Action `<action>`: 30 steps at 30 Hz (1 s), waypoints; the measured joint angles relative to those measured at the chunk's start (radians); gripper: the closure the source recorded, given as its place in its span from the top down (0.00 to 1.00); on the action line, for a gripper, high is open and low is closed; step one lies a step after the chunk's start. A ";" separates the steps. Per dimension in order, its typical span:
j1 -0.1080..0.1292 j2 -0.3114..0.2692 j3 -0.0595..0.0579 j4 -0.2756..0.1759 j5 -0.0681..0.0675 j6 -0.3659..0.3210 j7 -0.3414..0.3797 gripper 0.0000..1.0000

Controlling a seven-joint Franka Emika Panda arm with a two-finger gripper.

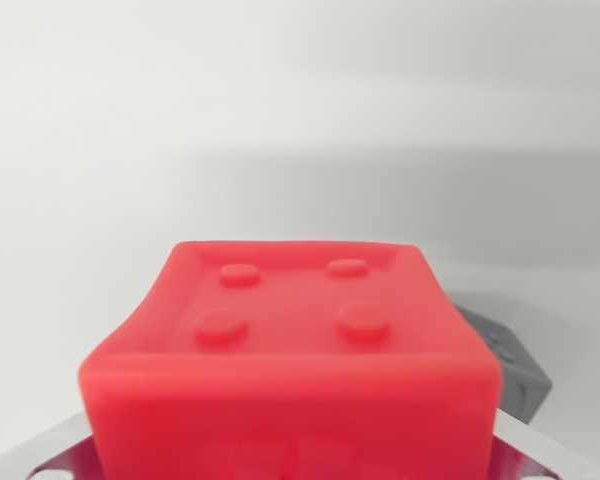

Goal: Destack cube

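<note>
A red cube (290, 350) with four round studs on its top fills the lower middle of the wrist view, very close to the camera and slightly blurred. It sits between the bare metal parts of my gripper (65, 455), which show at the bottom left and bottom right corners. The cube hides the fingertips themselves, and it appears held up in front of the white surface. Behind its right side, a dark grey block-like object (510, 365) peeks out, and most of it is hidden.
A plain white surface (280, 120) stretches behind and to both sides of the cube, with a soft shadow band across the middle.
</note>
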 joint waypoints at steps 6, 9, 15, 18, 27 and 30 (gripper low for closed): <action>0.003 0.023 0.016 0.016 0.005 0.006 -0.023 0.00; 0.003 0.037 0.026 0.027 0.006 0.009 -0.035 0.00; 0.004 0.062 0.045 0.046 0.008 0.014 -0.057 0.00; 0.004 0.072 0.053 0.055 0.008 0.016 -0.067 0.00; 0.004 0.111 0.081 0.087 0.009 0.023 -0.099 0.00; 0.004 0.123 0.090 0.098 0.009 0.025 -0.110 0.00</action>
